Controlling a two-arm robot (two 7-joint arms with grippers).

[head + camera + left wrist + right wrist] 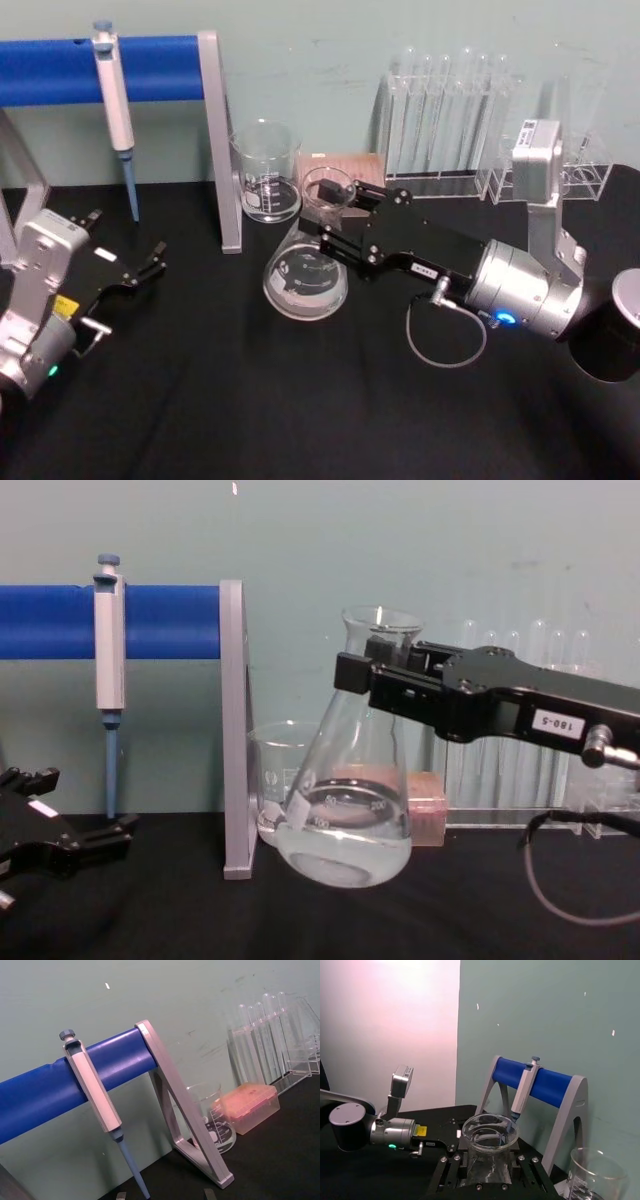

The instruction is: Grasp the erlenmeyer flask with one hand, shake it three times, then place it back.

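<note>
The erlenmeyer flask (305, 278) (350, 815) is clear glass with white markings. It hangs tilted over the middle of the black table, with its neck leaning toward the right arm and its wide base swung out to the left. My right gripper (336, 220) (368, 675), black with a small white label of digits, is shut on the flask's neck just below the flared rim (490, 1127). My left gripper (128, 238) (80, 805) rests low at the left, open and holding nothing.
A glass beaker (267, 170) stands just behind the flask, beside the grey leg (220, 140) of a blue-bar stand holding a pipette (115, 100). A pink box (425, 810) and a test tube rack (450, 110) line the back wall on the right.
</note>
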